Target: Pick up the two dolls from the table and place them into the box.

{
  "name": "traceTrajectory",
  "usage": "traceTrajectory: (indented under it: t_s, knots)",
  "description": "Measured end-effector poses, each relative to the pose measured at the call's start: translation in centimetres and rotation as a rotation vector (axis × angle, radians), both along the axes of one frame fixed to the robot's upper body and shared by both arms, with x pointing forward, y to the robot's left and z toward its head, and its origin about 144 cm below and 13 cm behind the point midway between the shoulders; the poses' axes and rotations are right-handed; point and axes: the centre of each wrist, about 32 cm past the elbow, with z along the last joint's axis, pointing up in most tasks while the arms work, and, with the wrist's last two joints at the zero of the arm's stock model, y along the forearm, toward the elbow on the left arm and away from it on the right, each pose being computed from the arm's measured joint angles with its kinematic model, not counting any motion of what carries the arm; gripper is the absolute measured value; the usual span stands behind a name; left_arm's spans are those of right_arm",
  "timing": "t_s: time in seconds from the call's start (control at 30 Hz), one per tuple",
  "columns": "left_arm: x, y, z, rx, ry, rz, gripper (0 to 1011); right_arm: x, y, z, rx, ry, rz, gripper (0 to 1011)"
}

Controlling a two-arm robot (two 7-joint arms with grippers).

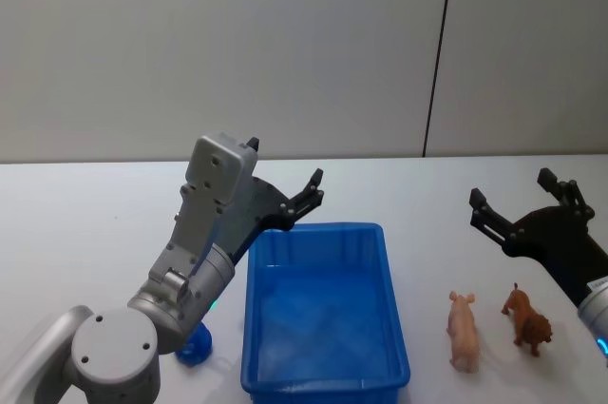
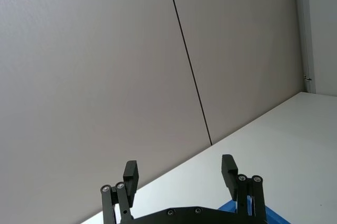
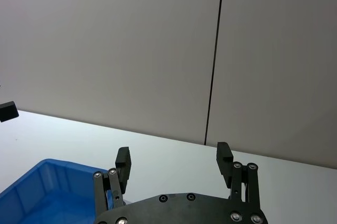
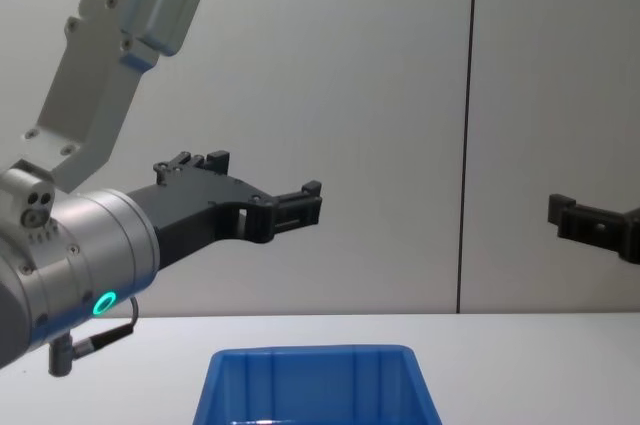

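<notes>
- Black fingers of the left gripper (image 1: pixel 285 171) stand spread apart with nothing between them. The gripper is raised above the surface (image 1: pixel 95 204) and points forward over the far left corner of the box.
- In the left wrist view the same left gripper (image 2: pixel 179 167) shows its two fingertips wide apart against the pale wall.
- Bright blue and rectangular, the box (image 1: pixel 318 230) sits on the surface just below and to the right of the left gripper. It has a thick rim, vertical ribs on its inner wall and a bare floor.
- Between the box and the right gripper lies the pink doll (image 1: pixel 465 330), a small pig, with its snout towards the far side. It is near the box's right wall but apart from it.
- Just to the right of the pig stands the brown doll (image 1: pixel 527 320), a four-legged animal with a darker, shaggier front end. It is below and close to the right gripper's arm, and the two dolls do not touch.
- The right gripper (image 1: pixel 511 190) hangs above the surface, beyond both dolls. Its black fingers are parted and hold nothing.
</notes>
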Motion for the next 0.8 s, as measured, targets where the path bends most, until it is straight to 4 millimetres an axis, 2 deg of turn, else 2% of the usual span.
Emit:
traceTrajectory:
  t_s: [0.8]
  knots:
    - [0.00,0.00,0.00,0.000,0.000,0.000,1001,0.01,-0.06,-0.03,-0.002,0.001,0.000,1001]
